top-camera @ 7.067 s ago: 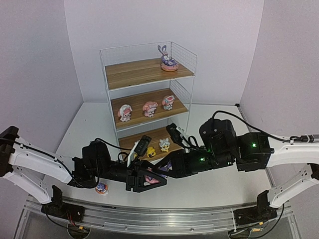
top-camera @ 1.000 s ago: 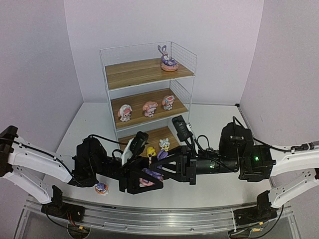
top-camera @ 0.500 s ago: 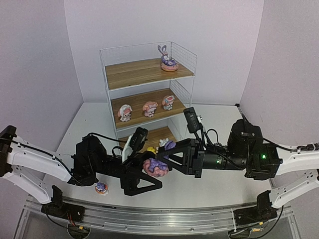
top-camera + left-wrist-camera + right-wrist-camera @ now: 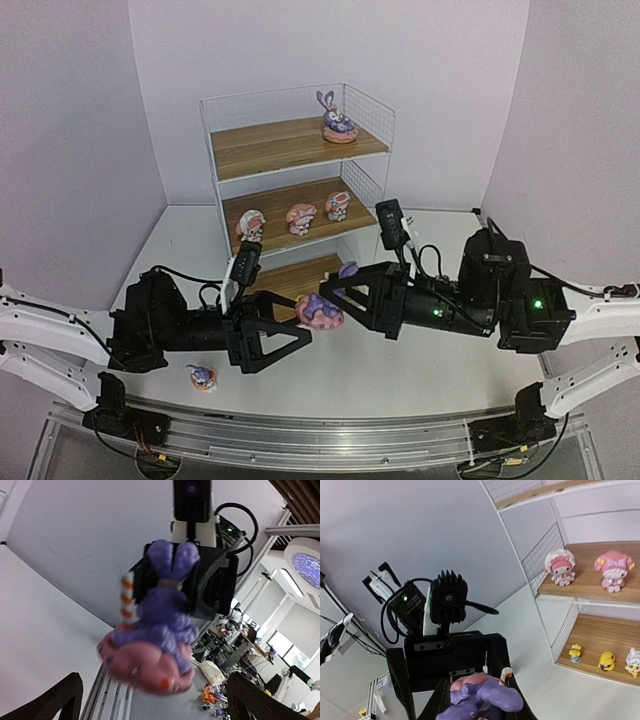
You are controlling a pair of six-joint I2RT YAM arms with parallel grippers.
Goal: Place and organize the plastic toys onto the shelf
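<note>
Right pincer is clamped on the bunny, which is tipped over, ears aimed toward that arm, base toward the wide-spread left pincer.

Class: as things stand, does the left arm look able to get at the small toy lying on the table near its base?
Probably yes. The left gripper is open and holds nothing, and the small toy lies uncovered on the table, close beside that arm. The arm would likely have to fold well back to reach it.
</note>
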